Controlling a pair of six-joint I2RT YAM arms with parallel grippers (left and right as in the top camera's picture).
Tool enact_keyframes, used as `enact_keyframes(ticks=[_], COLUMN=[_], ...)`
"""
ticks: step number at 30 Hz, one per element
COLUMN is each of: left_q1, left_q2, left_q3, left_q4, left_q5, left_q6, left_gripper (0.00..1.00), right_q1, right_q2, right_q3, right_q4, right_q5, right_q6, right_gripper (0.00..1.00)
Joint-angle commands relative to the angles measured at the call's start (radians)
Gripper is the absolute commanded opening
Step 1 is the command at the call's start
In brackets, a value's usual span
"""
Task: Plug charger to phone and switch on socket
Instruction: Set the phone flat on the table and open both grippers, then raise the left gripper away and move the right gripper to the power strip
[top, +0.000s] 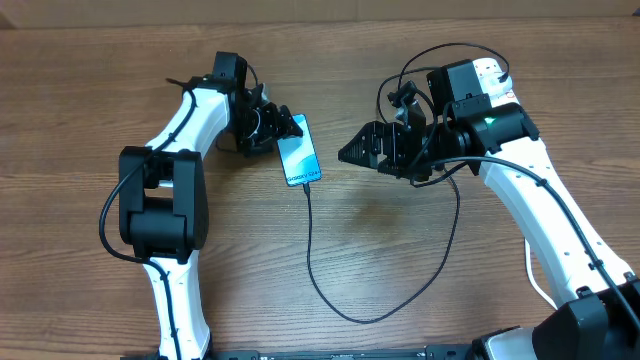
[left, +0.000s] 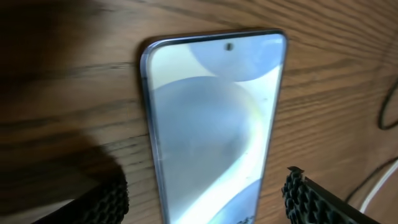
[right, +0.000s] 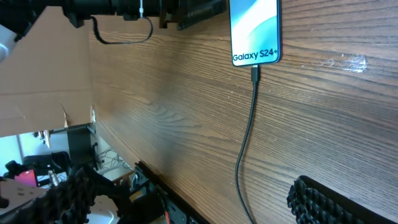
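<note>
The phone (top: 298, 150) lies flat on the wooden table, light blue screen up, "Galaxy S24+" text at its near end. The charger's (top: 315, 270) connector tip sits in the phone's port (right: 255, 71). The thin black cable loops toward the front edge, then up toward the right arm. My left gripper (top: 268, 126) is open, with a finger on either side of the phone (left: 211, 118) and not touching it (left: 205, 200). My right gripper (top: 362, 150) is open and empty (right: 199, 199), to the right of the phone. The white socket (top: 492, 72) shows partly behind the right arm.
The table's front edge with a black rail (right: 155, 186) is far below the right gripper. A thin white cord (top: 532, 270) runs beside the right arm. The robot's own black cables arch above the right wrist (top: 440, 55).
</note>
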Motion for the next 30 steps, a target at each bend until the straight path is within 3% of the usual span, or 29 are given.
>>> enact_keyframes(ticks=[1,10,17,18,22,30], left_q1=[0.009,0.009,0.008,0.008,0.007,0.007], left_q2=[0.074,-0.058,-0.393,-0.443,-0.588,-0.688], left_q3=[-0.002,0.175,0.196,0.196,0.196,0.196], left_q4=[-0.052,-0.203,-0.188,-0.189,-0.209,-0.288], left_q5=[-0.200,-0.259,-0.344,-0.363,-0.439,-0.469], left_q6=[0.019,0.052,0.052,0.052,0.053,0.052], left_gripper=[0.76,0.78,0.88,1.00,1.00,1.00], right_q1=[-0.002,-0.021,-0.137,-0.153,-0.230,-0.438], right_q2=[0.002,0.001,0.001,0.002,0.010,0.211], right_q3=[0.020,0.028,0.185,0.215,0.346,0.561], right_q4=[-0.003,-0.079,-0.253,-0.275,-0.359,-0.406], right_q5=[0.029,0.156,0.389,0.450,0.729,0.749], right_q6=[-0.013,-0.011,-0.018,-0.017,-0.010,-0.111], right_gripper=[1.00,1.00,1.00,1.00,1.00,1.00])
